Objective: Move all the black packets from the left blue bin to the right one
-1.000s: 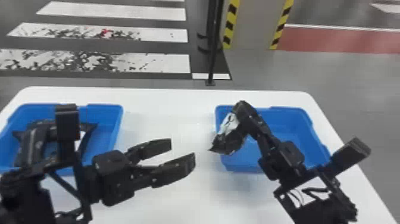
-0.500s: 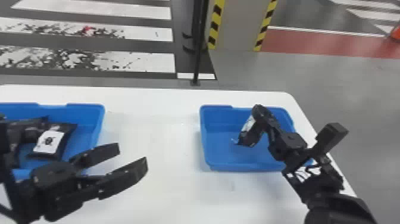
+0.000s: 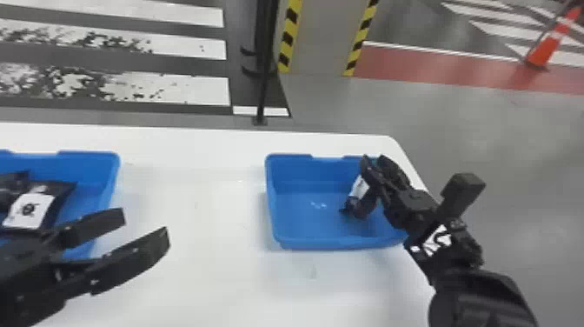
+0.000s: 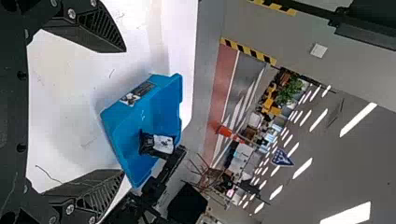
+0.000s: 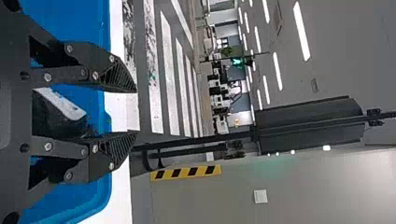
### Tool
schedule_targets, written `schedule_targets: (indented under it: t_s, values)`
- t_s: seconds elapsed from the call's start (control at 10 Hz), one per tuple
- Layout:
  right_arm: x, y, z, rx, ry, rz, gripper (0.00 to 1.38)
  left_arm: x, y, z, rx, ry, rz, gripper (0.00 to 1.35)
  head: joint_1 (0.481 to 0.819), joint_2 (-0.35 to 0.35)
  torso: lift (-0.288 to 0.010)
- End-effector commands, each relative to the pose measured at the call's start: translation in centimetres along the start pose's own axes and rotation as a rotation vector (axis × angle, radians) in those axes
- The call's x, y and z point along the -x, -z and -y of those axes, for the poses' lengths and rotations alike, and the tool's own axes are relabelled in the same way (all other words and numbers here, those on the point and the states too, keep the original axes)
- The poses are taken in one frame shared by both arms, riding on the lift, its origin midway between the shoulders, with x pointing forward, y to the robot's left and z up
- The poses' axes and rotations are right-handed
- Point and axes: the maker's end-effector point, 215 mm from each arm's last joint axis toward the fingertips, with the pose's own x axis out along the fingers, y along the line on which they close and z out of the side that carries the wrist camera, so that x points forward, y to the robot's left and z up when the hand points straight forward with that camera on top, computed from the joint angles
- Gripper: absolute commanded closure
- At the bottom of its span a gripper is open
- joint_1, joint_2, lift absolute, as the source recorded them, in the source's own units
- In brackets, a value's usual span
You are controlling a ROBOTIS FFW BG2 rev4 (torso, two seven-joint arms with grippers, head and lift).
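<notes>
So the white desk (image 3: 208, 278) is taking up most of the view, with its far edge running behind both bins and its right edge slanting close beside the right one. The right blue bin (image 3: 313, 244) is sitting near that right edge, the left blue bin (image 3: 89, 155) is sitting over on the other side, and a wide stretch of desktop is spreading between them, so there's decent sideways room. The right hand (image 3: 374, 161) is reaching over the right bin's right side, and its fingers are standing apart. The left hand (image 3: 144, 227) is hovering by the near right corner of the left bin, fingers wide open and holding nothing, its tips pointing out over the desk between the bins. As for the black packets, at least two are lying together in the left bin, one with a white label (image 3: 32, 208) facing up, and some blue bin floor is showing between them and the right wall. Another packet (image 3: 363, 202) is hanging tilted inside the right bin, just below the right hand's fingers, with more bin floor opening up on its left than on its right. I can't tell if it's touching a finger or the bin floor.
</notes>
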Motion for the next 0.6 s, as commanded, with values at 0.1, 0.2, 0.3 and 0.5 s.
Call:
schedule_targets:
  t_s: [0.1, 0.2, 0.3, 0.5]
  values:
    - [4.6, -4.6, -2.0, 0.119, 0.043, 0.064, 0.19, 0.9, -0.7, -2.0, -0.024, -0.059, 0.009, 0.16, 0.695, -0.249, -0.185]
    - [6.7, -6.5, -4.0, 0.147, 0.044, 0.103, 0.22, 1.6, -1.2, -3.0, -0.032, -0.089, 0.018, 0.16, 0.695, -0.241, -0.185]
    - [8.2, -7.7, -6.3, 0.146, 0.019, 0.131, 0.22, 2.1, -1.5, -3.9, -0.041, -0.114, 0.022, 0.16, 0.695, -0.233, -0.185]
    - [11.1, -8.5, -10.8, 0.117, -0.030, 0.159, 0.22, 3.7, -2.2, -6.7, -0.070, -0.204, 0.022, 0.16, 0.695, -0.160, -0.185]
